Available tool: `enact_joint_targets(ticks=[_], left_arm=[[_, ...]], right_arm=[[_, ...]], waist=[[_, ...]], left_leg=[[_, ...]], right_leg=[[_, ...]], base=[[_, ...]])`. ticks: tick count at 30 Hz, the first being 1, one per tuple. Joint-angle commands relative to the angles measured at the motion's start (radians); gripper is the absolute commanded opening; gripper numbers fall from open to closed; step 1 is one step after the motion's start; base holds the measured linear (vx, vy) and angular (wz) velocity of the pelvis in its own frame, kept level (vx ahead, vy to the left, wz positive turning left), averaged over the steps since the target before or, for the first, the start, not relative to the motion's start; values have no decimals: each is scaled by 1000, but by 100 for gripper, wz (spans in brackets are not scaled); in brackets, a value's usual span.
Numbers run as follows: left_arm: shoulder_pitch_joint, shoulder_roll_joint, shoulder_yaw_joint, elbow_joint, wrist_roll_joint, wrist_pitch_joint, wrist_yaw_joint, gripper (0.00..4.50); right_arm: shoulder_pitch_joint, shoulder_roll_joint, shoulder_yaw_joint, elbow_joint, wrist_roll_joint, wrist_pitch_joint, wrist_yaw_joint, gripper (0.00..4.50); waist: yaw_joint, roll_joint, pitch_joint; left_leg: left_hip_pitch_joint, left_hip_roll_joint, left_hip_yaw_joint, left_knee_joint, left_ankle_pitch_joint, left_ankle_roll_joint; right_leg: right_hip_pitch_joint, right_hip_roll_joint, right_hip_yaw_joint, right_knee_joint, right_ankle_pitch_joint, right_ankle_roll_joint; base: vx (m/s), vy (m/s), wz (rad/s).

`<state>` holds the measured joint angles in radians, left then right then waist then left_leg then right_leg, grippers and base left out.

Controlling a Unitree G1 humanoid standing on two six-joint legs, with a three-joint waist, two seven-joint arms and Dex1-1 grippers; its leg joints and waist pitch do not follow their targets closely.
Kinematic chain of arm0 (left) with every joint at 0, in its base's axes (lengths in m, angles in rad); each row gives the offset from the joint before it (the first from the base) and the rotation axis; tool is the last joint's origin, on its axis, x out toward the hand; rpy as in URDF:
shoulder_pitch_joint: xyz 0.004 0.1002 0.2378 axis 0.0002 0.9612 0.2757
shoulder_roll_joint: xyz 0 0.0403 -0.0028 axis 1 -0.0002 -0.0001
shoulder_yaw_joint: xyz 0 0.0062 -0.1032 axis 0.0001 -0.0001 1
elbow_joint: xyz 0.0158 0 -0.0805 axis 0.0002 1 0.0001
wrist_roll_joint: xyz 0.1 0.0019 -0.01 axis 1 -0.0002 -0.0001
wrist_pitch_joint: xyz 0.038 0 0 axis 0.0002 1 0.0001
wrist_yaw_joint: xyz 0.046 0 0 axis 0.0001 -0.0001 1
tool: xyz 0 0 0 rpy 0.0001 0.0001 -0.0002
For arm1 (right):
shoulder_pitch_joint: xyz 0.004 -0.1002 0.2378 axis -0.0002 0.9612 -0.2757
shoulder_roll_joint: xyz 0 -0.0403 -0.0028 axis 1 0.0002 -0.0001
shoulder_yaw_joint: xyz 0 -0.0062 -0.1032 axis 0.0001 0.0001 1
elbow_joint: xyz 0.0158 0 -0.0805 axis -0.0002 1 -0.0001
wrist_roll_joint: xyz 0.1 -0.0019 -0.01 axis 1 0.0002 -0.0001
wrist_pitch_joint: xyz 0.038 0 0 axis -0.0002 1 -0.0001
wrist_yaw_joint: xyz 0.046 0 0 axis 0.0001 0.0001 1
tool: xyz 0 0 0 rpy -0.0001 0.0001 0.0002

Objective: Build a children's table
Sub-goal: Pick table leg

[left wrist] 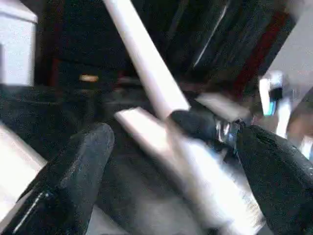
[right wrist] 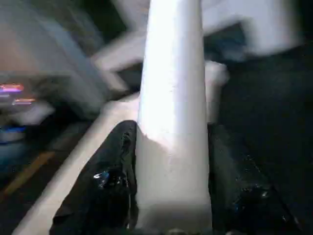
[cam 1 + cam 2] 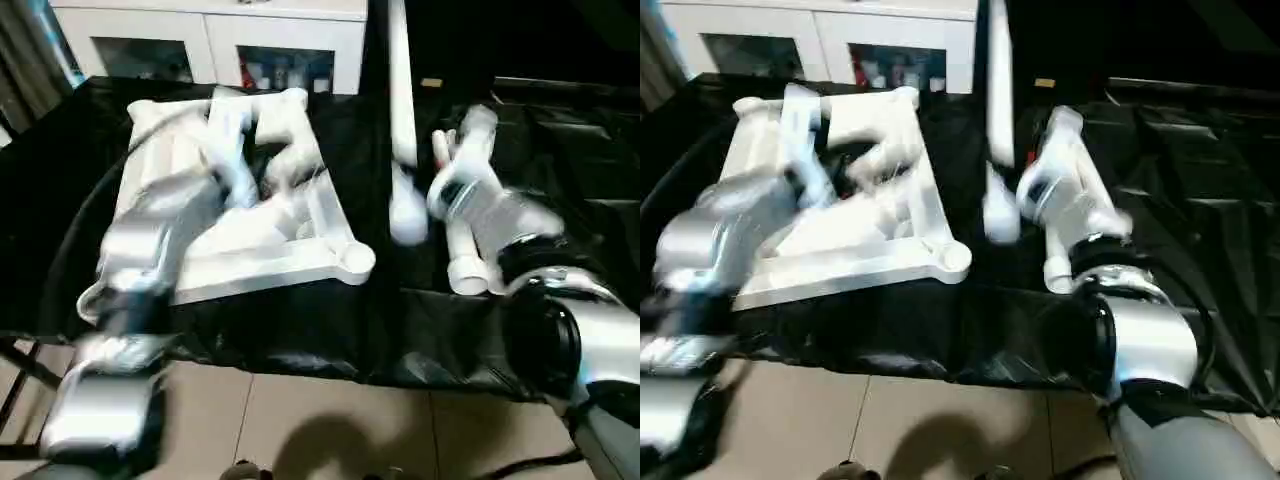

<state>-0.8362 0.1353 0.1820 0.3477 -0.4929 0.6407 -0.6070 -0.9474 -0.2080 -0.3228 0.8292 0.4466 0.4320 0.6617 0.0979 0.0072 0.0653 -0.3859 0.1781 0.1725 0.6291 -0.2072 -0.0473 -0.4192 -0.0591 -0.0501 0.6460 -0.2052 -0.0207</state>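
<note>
The children's table top (image 3: 300,255) lies upside down, ribs up, on the left of the black sheet, with a round corner socket (image 3: 356,258) at its near right. My left arm reaches over it. In the left wrist view, my left gripper (image 1: 176,142) stands open, its black fingers (image 1: 88,152) wide apart and holding nothing. My right gripper (image 2: 173,142) is shut on a long white leg (image 3: 402,90), which stands nearly upright just right of the table top. Its black fingers (image 2: 115,166) press both sides of the tube. Another white leg (image 3: 464,258) lies on the sheet under my right forearm.
The black-sheeted work table (image 3: 330,330) ends at a front edge close to me, with tiled floor (image 3: 330,420) below. A white glass-door cabinet (image 3: 210,40) stands behind the table. Dark ribbed panels (image 3: 560,130) lie at the far right.
</note>
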Motion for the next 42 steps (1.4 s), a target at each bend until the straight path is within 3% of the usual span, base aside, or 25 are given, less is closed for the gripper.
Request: enact_joint_targets(ticks=[1,2,4,5,6,7,9,11,14,20,22,23,26,36,42], left_arm=[[-32,-22,51,21,-67,44,39,450],[-42,-36,64,28,-85,54,46,450],[-61,-65,92,32,-124,86,54,450],[-67,-75,100,27,-142,104,54,450],[-67,-75,100,27,-142,104,54,450],[-75,-91,117,13,-183,143,61,450],[-78,-95,119,1,-204,171,73,450],[-73,-97,101,-2,-194,174,83,450],[-69,-101,99,3,-186,176,95,450],[-63,-121,113,-43,-237,199,94,450],[-61,-120,106,-53,-239,204,92,450],[-60,-121,104,-56,-238,205,94,414],[-59,-129,106,-63,-258,213,85,409],[-26,-109,82,-124,-318,236,-11,301],[-23,-104,78,-138,-336,256,-23,255]], right_arm=[[67,-3,30,-159,79,82,82,181],[105,-7,42,-229,109,111,103,181],[179,-13,62,-364,161,157,154,180],[213,-16,68,-427,188,180,173,180],[213,-16,68,-427,188,180,173,180],[270,-17,72,-533,223,222,197,180],[297,-14,69,-588,239,248,198,180],[325,-11,72,-648,264,273,192,180],[344,-7,76,-688,284,288,182,180],[387,-6,96,-765,298,330,153,180],[391,-5,102,-775,297,335,146,180],[392,-6,105,-779,295,336,142,180],[393,-4,112,-790,300,347,126,180],[396,-5,116,-793,316,365,104,180],[398,-7,124,-787,309,363,100,180]], waist=[[12,3,-95],[16,1,-94],[22,16,-91],[25,6,-91],[27,4,-90],[27,13,-87],[29,11,-86],[27,16,-82],[20,16,-82],[16,12,-85],[15,10,-84],[15,12,-82],[15,12,-80],[13,15,-81],[12,14,-79]], left_leg=[[9,44,-9,-47,68,164],[12,47,-9,-48,57,161],[13,48,-12,-50,37,147],[15,50,-11,-51,25,137],[14,50,-12,-52,21,134],[12,48,-12,-54,8,123],[12,47,-13,-55,1,108],[12,44,-15,-59,-27,86],[13,42,-16,-65,-36,57],[9,40,-17,-62,5,62],[8,40,-17,-63,1,63],[9,40,-16,-64,-9,60],[12,40,-15,-66,-24,49],[10,40,-16,-66,-10,47],[12,41,-16,-69,-27,35]], right_leg=[[78,-75,39,-40,237,-352],[76,-77,39,-44,201,-349],[73,-75,38,-51,152,-336],[76,-76,39,-53,139,-330],[77,-77,40,-54,131,-328],[74,-76,39,-59,98,-318],[74,-76,41,-60,76,-309],[73,-79,42,-71,8,-287],[75,-78,42,-76,-28,-265],[80,-79,42,-70,48,-266],[79,-78,42,-71,36,-264],[77,-78,42,-75,15,-260],[76,-78,43,-78,-25,-250],[77,-77,44,-74,9,-245],[75,-77,44,-78,-26,-237]], base=[[0,0,0],[0,0,0],[0,0,0],[0,0,0],[0,0,0],[0,0,0],[0,0,0],[0,0,0],[0,0,0],[0,0,0],[0,0,0],[0,0,0],[0,0,0],[0,0,0],[0,0,0]])
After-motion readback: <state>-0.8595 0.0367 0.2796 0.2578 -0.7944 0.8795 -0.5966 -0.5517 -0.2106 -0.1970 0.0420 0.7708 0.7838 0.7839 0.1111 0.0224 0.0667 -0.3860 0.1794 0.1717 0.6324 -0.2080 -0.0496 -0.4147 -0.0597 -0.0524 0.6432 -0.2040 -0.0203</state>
